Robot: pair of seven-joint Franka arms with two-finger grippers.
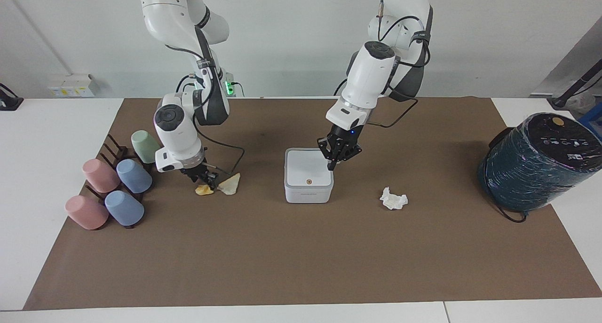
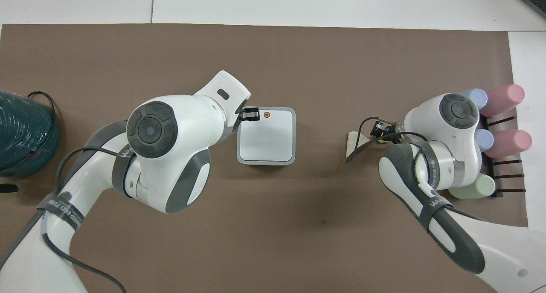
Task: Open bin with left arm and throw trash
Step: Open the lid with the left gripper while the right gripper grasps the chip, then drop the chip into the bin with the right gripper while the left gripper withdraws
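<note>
White bin (image 1: 308, 175), lid down, mid-mat. Left gripper (image 1: 332, 165) over its corner, fingers together. Right gripper (image 1: 210, 181) at yellow lump (image 1: 203, 190) beside cream piece (image 1: 230, 185), grip unclear. Tissue wad (image 1: 393, 199) beside bin, toward left arm's end.
</note>
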